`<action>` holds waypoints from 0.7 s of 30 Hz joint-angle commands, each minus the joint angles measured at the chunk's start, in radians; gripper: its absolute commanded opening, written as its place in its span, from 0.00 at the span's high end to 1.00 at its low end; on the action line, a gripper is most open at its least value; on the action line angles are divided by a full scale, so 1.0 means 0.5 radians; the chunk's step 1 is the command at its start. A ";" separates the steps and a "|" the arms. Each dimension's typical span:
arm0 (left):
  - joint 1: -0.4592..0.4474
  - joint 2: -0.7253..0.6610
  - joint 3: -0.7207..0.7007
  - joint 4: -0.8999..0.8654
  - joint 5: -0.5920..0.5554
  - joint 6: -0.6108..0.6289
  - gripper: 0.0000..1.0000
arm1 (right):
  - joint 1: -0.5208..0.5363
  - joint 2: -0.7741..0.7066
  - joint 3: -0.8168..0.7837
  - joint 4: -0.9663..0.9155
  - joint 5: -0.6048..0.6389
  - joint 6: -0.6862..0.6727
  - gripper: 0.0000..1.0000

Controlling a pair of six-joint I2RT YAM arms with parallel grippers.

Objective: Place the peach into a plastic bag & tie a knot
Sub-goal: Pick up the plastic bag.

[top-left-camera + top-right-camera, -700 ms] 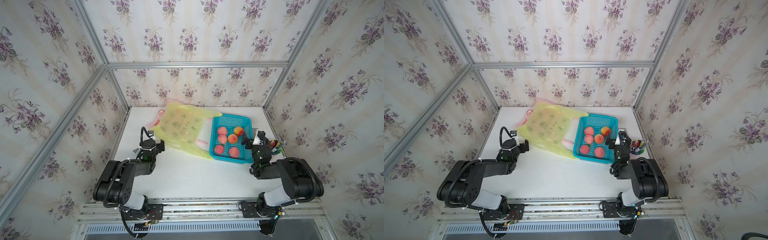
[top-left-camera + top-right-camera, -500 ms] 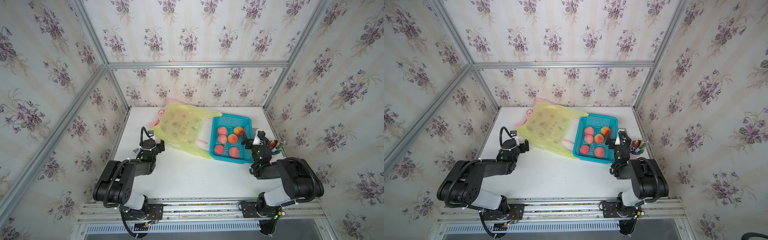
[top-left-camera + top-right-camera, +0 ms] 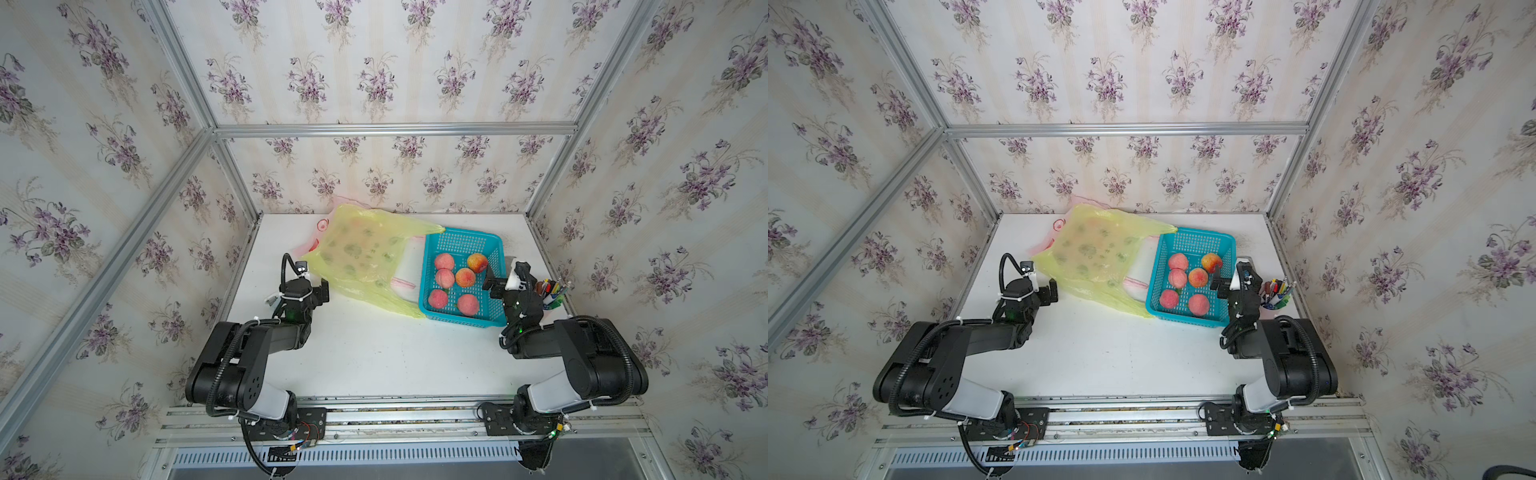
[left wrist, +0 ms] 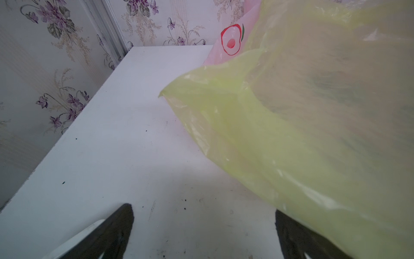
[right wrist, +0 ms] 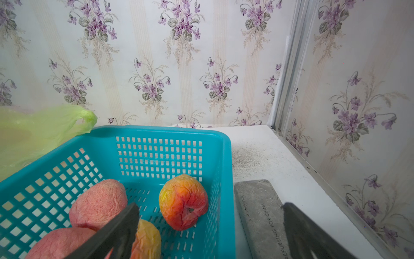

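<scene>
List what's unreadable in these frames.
- yellow bag mouth: folds hide it in both top views; blurred close-up in left wrist view.
- pink bag: both top views, mostly under the yellow bag.
- nearest peaches: right wrist view, cut by frame edge, partly behind right gripper.
- pen cup: in a top view, too small to tell contents apart.

The right gripper (image 5: 210, 207) has its jaws spread wide with nothing between them. One dark finger (image 5: 121, 226) crosses in front of the fruit, and its partner stands past the grey block (image 5: 259, 208). The teal basket (image 5: 156, 139) holds an orange-yellow peach (image 5: 183, 201) lying apart, two pink peaches (image 5: 98, 204) and a yellowish peach (image 5: 147, 240) clustered together. The block, lettered "REFUELING FOR CHINA", lies on the white table (image 5: 280, 152) just beside the basket, toward the side edge. A yellow-green plastic bag (image 5: 33, 134) rests against the basket's rim near the table's back edge.
</scene>
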 commanded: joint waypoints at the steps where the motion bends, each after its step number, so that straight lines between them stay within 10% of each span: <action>1: 0.001 -0.205 0.142 -0.352 -0.008 -0.008 0.01 | 0.007 -0.199 0.168 -0.649 -0.192 -0.003 0.00; 12: 0.000 -1.047 0.460 -1.967 -0.448 -0.994 0.01 | 0.007 -0.661 0.423 -1.562 -0.416 0.574 0.00; 21: -0.024 -1.396 0.657 -2.598 0.672 -1.028 0.16 | 0.116 -0.883 0.518 -1.943 -0.882 0.887 0.03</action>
